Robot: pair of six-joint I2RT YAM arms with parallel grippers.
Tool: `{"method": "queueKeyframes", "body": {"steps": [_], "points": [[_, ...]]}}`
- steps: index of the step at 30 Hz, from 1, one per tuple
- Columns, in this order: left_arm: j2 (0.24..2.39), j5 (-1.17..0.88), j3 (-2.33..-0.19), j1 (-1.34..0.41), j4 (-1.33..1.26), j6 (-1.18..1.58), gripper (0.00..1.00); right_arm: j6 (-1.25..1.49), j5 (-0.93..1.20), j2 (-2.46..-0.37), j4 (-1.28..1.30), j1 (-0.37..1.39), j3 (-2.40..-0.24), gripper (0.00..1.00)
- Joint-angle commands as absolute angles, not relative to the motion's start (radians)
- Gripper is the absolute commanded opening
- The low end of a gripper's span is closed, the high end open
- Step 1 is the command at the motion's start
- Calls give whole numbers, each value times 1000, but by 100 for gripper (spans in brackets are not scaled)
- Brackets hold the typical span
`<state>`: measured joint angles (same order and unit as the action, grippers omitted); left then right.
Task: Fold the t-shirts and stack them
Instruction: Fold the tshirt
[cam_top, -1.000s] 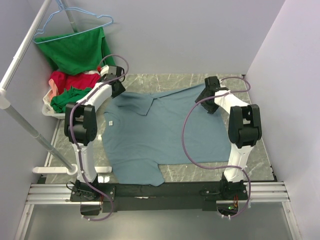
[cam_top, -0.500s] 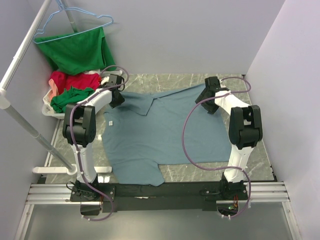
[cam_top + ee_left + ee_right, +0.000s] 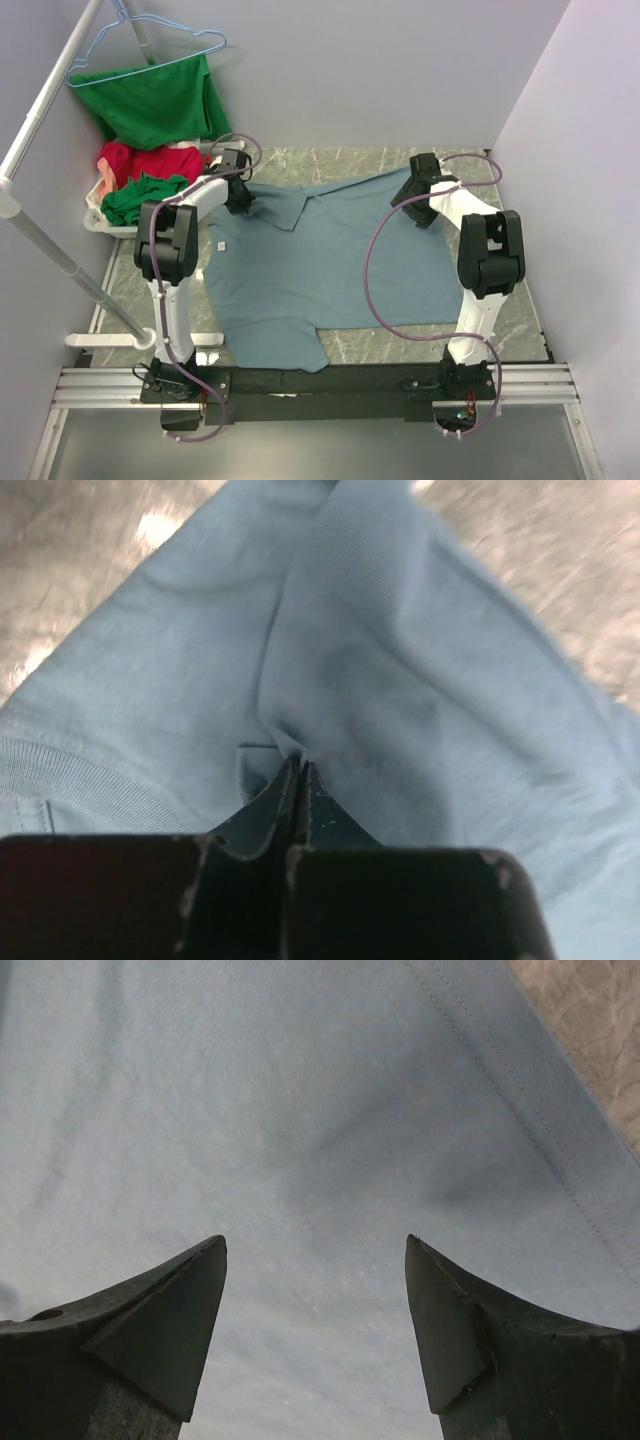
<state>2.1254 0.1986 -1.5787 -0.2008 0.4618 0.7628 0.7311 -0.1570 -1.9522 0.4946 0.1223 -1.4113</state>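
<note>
OK, blue shirt (image 3: 320, 265) is spread flat across the middle of the table (image 3: 525, 315), collar toward the left, hem toward the right. Flat like that, both far corners are in reach for a fold toward me.

My left gripper (image 3: 300, 767) is clamped on the cloth at the far-left shoulder, just beyond the collar. Wrist view shows the jaws together with a ridge of fabric bunched up from the tips. Thin pinch; can't tell if it's one layer or two.

My right gripper (image 3: 315, 1245) is spread wide over the far-right hem corner with nothing between the jaws. Can't tell if the tips touch the cloth. The bottom hem seam runs past on the right, bare table just beyond.

My read: left has its corner, and right needs to drop and close so both lift together. Lifting left alone would likely drag the shirt skewed.

Other shirts are parked far left, out of the work area. The red shirt (image 3: 140, 160) and dark green shirt (image 3: 140, 195) are heaped in a white basket (image 3: 95, 222), and a green shirt (image 3: 155, 100) is draped on a blue hanger (image 3: 150, 45) above. No folded stack visible yet, so I'd call this early.
</note>
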Motion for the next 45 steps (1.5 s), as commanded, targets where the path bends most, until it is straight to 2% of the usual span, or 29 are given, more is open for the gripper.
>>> {"method": "queueKeyframes", "body": {"steps": [1, 7, 17, 20, 25, 30, 35, 39, 43, 45], "points": [[2125, 190, -1669, -196, 449, 753, 1, 726, -181, -1898, 491, 129, -1424, 78], [2053, 202, -1701, -196, 483, 779, 1, 729, -179, -1910, 492, 129, -1433, 78], [1827, 164, -1531, -204, 480, 779, 1, 736, -175, -1904, 485, 130, -1422, 78], [1882, 173, -1617, -204, 515, 766, 1, 739, -173, -1908, 485, 130, -1430, 79], [2161, 166, -1857, -204, 647, 761, 1, 739, -173, -1927, 495, 132, -1462, 79], [2319, 126, -1893, -192, 617, 779, 5, 729, -181, -1942, 506, 130, -1479, 78], [2358, 107, -1873, -181, 569, 767, 11, 726, -181, -1951, 509, 129, -1491, 79], [2312, 123, -1816, -179, 525, 750, 20, 730, -173, -1953, 502, 130, -1488, 79], [2273, 129, -1778, -179, 509, 730, 22, 736, -163, -1951, 497, 132, -1479, 78], [2244, 132, -1767, -179, 499, 723, 20, 736, -164, -1950, 497, 135, -1477, 79]]}}
